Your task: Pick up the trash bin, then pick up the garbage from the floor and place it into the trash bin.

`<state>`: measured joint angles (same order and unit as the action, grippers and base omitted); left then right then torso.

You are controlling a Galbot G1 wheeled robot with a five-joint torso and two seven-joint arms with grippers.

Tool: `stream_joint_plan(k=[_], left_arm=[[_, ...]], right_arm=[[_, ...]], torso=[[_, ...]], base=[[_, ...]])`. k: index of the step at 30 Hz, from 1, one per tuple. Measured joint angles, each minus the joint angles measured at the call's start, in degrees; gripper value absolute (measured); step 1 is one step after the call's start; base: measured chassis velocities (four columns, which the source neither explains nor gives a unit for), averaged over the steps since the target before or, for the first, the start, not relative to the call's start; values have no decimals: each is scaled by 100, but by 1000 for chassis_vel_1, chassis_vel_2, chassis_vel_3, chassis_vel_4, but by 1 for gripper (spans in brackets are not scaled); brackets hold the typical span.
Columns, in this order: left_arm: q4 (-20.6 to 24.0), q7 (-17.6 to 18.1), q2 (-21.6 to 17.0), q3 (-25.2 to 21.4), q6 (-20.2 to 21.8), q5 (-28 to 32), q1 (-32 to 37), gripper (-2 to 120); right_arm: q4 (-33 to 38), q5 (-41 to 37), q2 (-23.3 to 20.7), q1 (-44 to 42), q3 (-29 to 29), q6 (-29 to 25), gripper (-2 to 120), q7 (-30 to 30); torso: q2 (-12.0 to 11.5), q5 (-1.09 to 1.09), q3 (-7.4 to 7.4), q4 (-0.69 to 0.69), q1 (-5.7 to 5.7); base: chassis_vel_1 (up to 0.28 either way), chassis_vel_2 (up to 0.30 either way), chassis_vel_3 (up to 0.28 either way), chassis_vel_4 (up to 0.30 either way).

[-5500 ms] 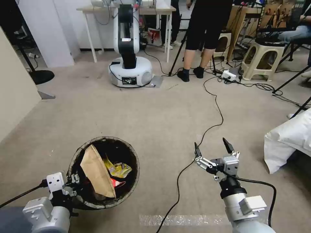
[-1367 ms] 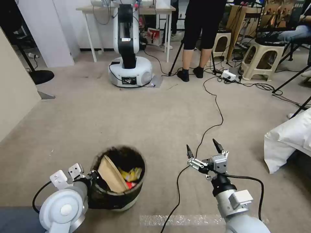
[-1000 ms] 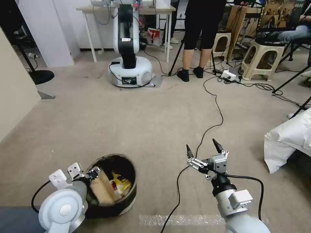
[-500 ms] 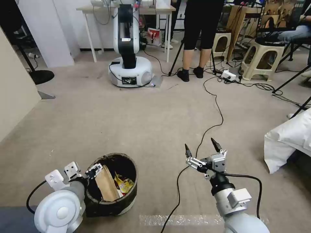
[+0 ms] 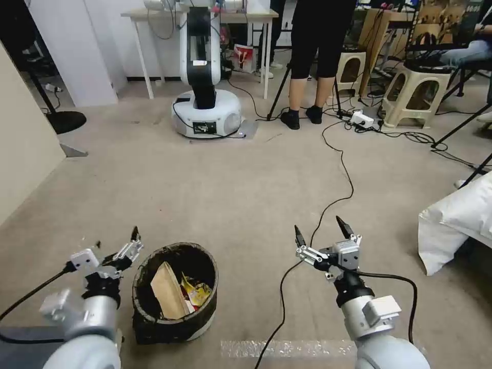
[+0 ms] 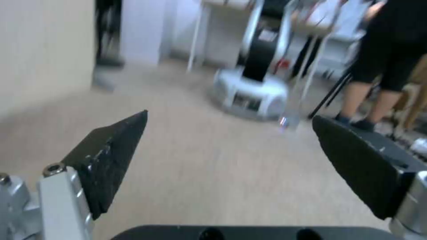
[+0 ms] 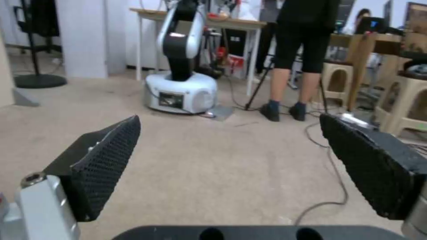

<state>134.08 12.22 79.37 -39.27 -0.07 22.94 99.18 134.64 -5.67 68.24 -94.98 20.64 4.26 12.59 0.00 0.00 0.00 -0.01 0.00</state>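
Observation:
The trash bin [image 5: 154,328], a white bucket with a dark liner, stands upright on the carpet at the lower left. Inside it lies the garbage: a brown paper bag [image 5: 167,290], a yellow wrapper [image 5: 198,292] and a red scrap [image 5: 187,306]. My left gripper [image 5: 117,240] hovers open just left of the bin's rim, apart from it, nothing between its fingers [image 6: 111,156]. Its wrist view faces the carpet ahead through the open left gripper [image 6: 229,116]. My right gripper [image 5: 323,230] hangs open over the carpet right of the bin; the right wrist view shows the right gripper [image 7: 229,117] holding nothing.
A black cable [image 5: 333,200] runs across the carpet under my right gripper. Another robot's white base [image 5: 206,115] stands ahead, a person's legs [image 5: 307,77] beside it. A white sack [image 5: 461,220] lies at the right, stools [image 5: 415,95] behind, a beige panel [image 5: 20,154] at the left.
The bin came down from held height to the floor. My left gripper let go of its rim, opened and drew back to the left. The right gripper barely moved.

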Motion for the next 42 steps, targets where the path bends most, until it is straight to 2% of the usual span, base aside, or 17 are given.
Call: stream_joint_plan(k=[1,2,4,5,9,13,24,42], left_arm=[[-69,-248,30,-32,-417,-224,114,100],[-69,-248,30,-32,-417,-224,114,100],[-133,-519,199,-101,-1024,-644,372,100],[-133,-519,199,-101,-1024,-644,372,100],[-110,-642,626,-120,-1684,-1340,827,100],[-65,-658,893,-67,-1964,-1536,1121,100],[-51,-678,1114,-6,-2436,-1648,1754,100],[-60,-657,1102,0,-2411,-1619,1738,100]], right_arm=[[38,62,86,-128,85,0,100,-4],[38,62,86,-128,85,0,100,-4],[61,113,176,-192,120,2,100,-8],[61,113,176,-192,120,2,100,-8],[58,259,324,-248,87,7,100,-42],[59,379,453,-319,78,-53,100,-90],[60,788,803,-523,-33,-266,100,-198],[55,806,805,-523,-41,-267,100,-193]], torso=[[0,-1,0,-1,0],[0,-1,0,-1,0],[0,0,0,-1,0],[0,0,0,-1,0],[0,0,0,1,0],[0,0,0,1,0],[0,0,0,1,0],[0,0,0,0,0]], base=[[0,0,0,0],[0,0,0,0],[0,0,0,0],[0,0,0,0],[0,0,0,0],[0,0,0,0],[0,0,0,0],[0,0,0,0]])
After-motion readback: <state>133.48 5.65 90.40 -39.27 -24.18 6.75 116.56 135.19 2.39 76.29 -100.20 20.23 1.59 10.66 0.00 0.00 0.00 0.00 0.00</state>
